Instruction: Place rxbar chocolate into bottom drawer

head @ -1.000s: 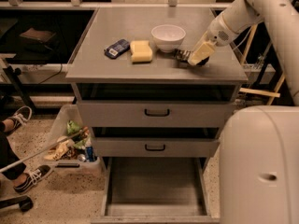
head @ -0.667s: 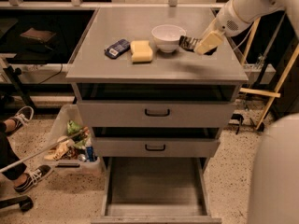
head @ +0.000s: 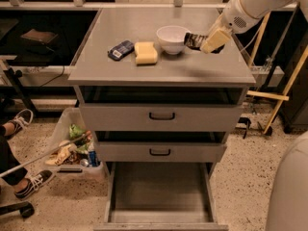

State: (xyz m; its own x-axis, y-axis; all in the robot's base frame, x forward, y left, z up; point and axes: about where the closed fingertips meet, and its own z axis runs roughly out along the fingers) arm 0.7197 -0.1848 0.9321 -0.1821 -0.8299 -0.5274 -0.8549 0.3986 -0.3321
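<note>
The jaws have lifted the rxbar chocolate [head: 194, 41], seemingly off the cabinet top [head: 159, 73]; slightly farther right.

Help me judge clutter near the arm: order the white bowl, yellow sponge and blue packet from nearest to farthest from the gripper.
The gripper, holding the rxbar chocolate, is over the right of the cabinet top.
1. White bowl, just left of it.
2. Yellow sponge, centre.
3. Blue packet, farthest left.

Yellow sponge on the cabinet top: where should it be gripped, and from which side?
Probably from straight above, closing on the near and far faces of the yellow sponge: it lies flat, with the blue packet and white bowl flanking its sides. The pincer, right of the bowl, is shut on the rxbar chocolate.
</note>
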